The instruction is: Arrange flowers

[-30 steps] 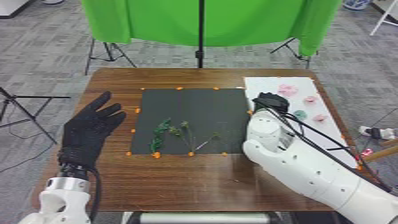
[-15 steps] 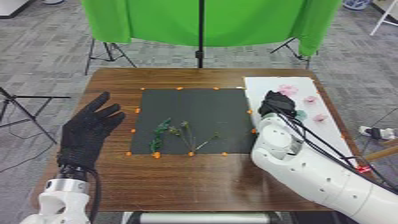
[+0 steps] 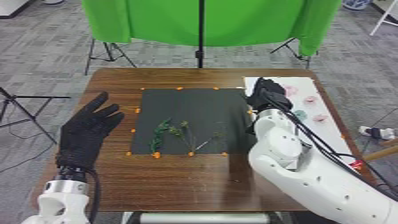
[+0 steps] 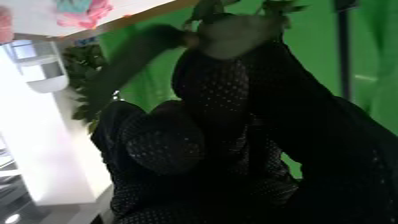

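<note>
My right hand (image 3: 263, 97) is over the seam between the dark mat (image 3: 185, 105) and the white sheet (image 3: 286, 82). Up close in the right wrist view, the hand (image 4: 218, 100) has its fingers curled, pinching a leafy green stem (image 4: 240, 37) at the fingertips. Green sprigs, a leafy one (image 3: 159, 136) and thin-stemmed ones (image 3: 190, 137), lie on the mat. Pink blossoms (image 3: 310, 100) and a teal one (image 3: 300, 115) rest on the sheet. At the left, my left hand (image 3: 87, 125) is held with straight fingers, open and holding nothing.
Orange dots line the mat's edges on the brown table (image 3: 169, 182). A green cloth (image 3: 160, 22) hangs on a stand behind the far edge. Black cables run along my right forearm. A small red light on my right arm shows near the table's right edge.
My right hand has moved toward the table's far side, after a small shift to the right, and then slightly left over the seam. My left hand has stayed still.
</note>
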You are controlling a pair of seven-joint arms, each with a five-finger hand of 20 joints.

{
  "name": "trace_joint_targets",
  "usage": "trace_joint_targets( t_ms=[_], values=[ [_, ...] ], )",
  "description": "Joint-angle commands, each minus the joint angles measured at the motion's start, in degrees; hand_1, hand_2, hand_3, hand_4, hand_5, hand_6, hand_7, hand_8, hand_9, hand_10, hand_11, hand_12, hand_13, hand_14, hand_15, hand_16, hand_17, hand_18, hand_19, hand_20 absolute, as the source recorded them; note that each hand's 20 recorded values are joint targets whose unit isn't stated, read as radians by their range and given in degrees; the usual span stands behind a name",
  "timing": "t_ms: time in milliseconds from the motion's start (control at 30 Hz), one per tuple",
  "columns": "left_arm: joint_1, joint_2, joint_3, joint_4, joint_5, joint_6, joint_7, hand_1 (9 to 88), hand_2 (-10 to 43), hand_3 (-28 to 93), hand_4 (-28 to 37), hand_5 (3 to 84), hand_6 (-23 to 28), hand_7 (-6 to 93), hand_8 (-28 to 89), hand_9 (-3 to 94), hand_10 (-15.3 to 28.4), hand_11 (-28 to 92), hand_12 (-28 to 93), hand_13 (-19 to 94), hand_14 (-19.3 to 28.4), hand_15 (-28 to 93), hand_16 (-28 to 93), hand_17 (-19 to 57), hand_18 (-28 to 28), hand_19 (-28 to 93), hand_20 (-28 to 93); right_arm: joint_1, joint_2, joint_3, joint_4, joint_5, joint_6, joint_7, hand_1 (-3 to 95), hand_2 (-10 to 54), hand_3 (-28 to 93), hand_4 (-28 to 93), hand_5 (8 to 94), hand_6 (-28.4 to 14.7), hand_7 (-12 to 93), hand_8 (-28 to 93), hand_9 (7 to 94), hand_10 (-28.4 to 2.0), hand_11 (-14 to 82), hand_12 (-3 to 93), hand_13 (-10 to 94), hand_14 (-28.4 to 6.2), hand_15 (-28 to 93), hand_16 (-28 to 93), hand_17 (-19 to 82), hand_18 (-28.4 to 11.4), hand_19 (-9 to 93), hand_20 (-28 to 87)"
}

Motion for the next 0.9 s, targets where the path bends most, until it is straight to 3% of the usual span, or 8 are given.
trace_joint_targets(
  t_ms=[33, 300, 600, 800, 900],
  values=[
    [0.8, -0.10, -0.19, 0.20, -0.16, 0.30, -0.08, 26.8, 8.5, 79, -22.4, 39.5, 10.3, 14.5, -10, 38.4, 21.5, 28, 11, 29, 28.4, 58, -10, -7.6, 25.2, 58, 12, -8.7, -3.4, -0.8, -3.1, -2.6, -4.4, -0.9, 54.3, -9.5, 78, -28, 93.3, -6.6, 23, 15, 90.2, -14.2, 48.0, 23.8, 81, -12.3, 80, 17, 42, -26.7, 93, 64],
    [0.9, 0.07, -0.05, 0.18, -0.23, 0.27, -0.08, 26.8, 8.5, 79, -22.4, 39.5, 10.3, 14.4, -10, 38.4, 21.6, 28, 11, 29, 28.4, 58, -10, -7.6, 25.2, 58, 12, -8.7, -7.1, -3.3, -1.5, -3.1, -8.0, 0.4, 53.7, -9.5, 78, -27, 93.3, -6.5, 23, 16, 90.4, -14.2, 48.2, 23.9, 81, -12.3, 80, 17, 43, -27.0, 93, 64],
    [0.0, -0.46, -0.17, 0.39, 0.24, -0.14, -1.33, 26.8, 8.5, 79, -22.3, 39.5, 10.2, 14.5, -10, 38.4, 21.5, 28, 11, 29, 28.4, 58, -10, -7.6, 25.2, 58, 12, -8.2, -9.5, -2.8, 0.1, -2.5, -11.0, 1.2, 51.0, -9.5, 76, -23, 93.6, -4.5, 26, 16, 91.3, -13.4, 52.6, 20.4, 83, -11.8, 81, 16, 46, -27.2, 93, 67],
    [0.3, -0.33, -0.18, 0.32, 0.14, 0.04, -1.07, 26.8, 8.5, 79, -22.3, 39.5, 10.3, 14.5, -10, 38.4, 21.4, 28, 11, 29, 28.4, 58, -10, -7.6, 25.2, 58, 12, -8.8, -9.3, -3.0, 1.0, -9.0, -15.1, 1.4, 50.2, -9.5, 73, -24, 93.7, -3.8, 26, 15, 91.2, -13.4, 52.7, 20.5, 83, -11.9, 81, 17, 46, -27.5, 93, 68],
    [0.6, -0.27, -0.34, 0.22, 0.12, 0.18, -0.93, 26.8, 8.5, 79, -22.3, 39.5, 10.2, 14.5, -10, 38.4, 21.5, 28, 11, 29, 28.4, 58, -10, -7.6, 25.2, 58, 12, -10.4, -8.7, -1.0, -0.7, -8.0, -16.7, 0.5, 47.2, -9.5, 73, -26, 92.7, -3.3, 28, 14, 87.6, -13.5, 58.0, 22.8, 81, -12.6, 84, 19, 45, -28.0, 93, 69]
  ],
)
